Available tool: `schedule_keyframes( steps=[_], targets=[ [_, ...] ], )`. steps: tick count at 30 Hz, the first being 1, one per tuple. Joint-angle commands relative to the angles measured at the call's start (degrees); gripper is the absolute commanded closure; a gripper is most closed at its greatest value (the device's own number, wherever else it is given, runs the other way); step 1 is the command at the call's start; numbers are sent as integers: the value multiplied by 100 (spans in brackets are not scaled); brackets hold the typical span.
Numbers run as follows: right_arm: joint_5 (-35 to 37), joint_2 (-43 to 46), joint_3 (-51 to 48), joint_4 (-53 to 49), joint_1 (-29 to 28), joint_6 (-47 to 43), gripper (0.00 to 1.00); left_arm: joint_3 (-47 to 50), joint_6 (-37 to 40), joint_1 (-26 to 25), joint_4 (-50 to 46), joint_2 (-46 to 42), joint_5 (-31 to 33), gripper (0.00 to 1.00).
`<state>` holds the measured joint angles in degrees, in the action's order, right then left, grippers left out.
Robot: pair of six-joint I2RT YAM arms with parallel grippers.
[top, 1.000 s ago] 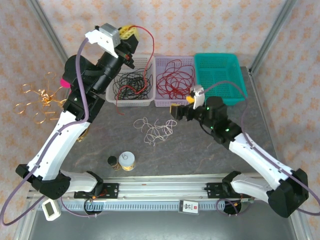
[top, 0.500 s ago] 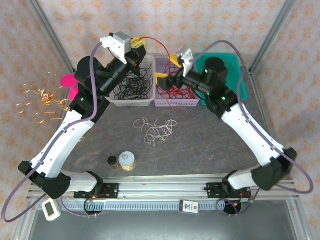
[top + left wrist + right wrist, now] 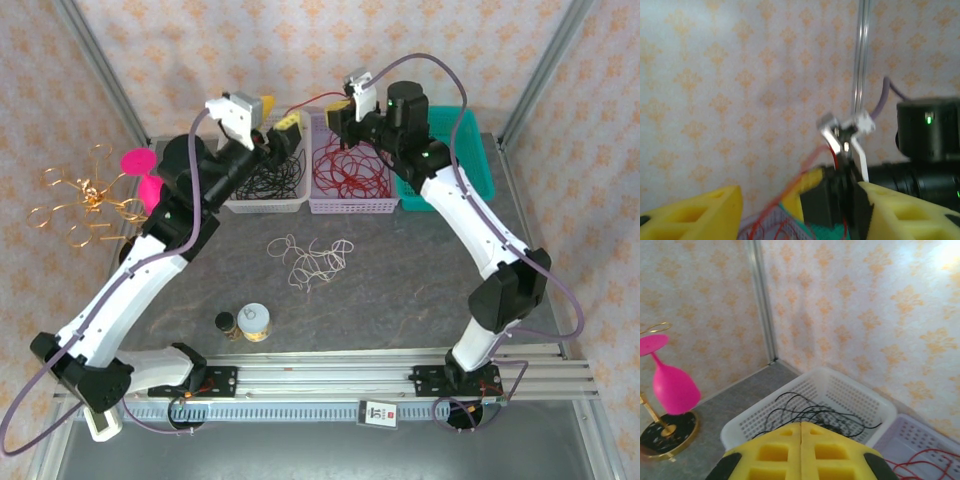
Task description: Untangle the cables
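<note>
a: nearest the arm bases, what stands on the table (image 3: 420, 290)?

b: a capped jar (image 3: 254, 321), with a small dark pot (image 3: 225, 324) just beside it on its left.

a: and where are the task's wires?

b: the off-white cables (image 3: 310, 262) lie loose on the bare table, beyond the jar and apart from the baskets. farther back, the black cables (image 3: 262, 172) sit in the white basket (image 3: 262, 206). the red cables (image 3: 350, 165) sit in the lavender basket (image 3: 352, 207), which touches the white one on its right. a teal basket (image 3: 465, 150) follows, farther right.

a: off to the left?

b: a gold wire ornament (image 3: 80, 200) and a pink goblet (image 3: 140, 165), well apart from the wires.

a: state of the claws?

b: both hang above the far ends of the baskets, facing each other. the left gripper (image 3: 287, 123) is released, its yellow fingers (image 3: 695, 212) standing wide apart. the right gripper (image 3: 340, 110) is clenched, its pads pressed flat together in the right wrist view. it is grasping a red strand (image 3: 312, 99) that arcs between the two claws.
</note>
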<state>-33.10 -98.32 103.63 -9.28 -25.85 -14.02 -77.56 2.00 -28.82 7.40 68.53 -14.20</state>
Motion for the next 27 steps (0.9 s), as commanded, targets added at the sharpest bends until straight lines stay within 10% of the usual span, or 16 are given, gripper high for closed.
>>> schedule_keyframes(
  steps=[1, 11, 23, 27],
  targets=[
    [566, -563, 819, -323, 235, -4, 100, 678, -205, 24, 114, -439, 273, 34],
    [677, -3613, 4163, -1446, 861, 753, 100, 2448, -927, 16, -447, -1532, 161, 34],
    [1182, -4529, 3063, -1269, 883, 1017, 99, 2773, -1167, 7, -631, -1564, 76, 36],
    [1409, -4468, 2751, -1457, 862, 933, 79, 2991, -1294, 7, -543, -1548, 39, 36]
  ],
)
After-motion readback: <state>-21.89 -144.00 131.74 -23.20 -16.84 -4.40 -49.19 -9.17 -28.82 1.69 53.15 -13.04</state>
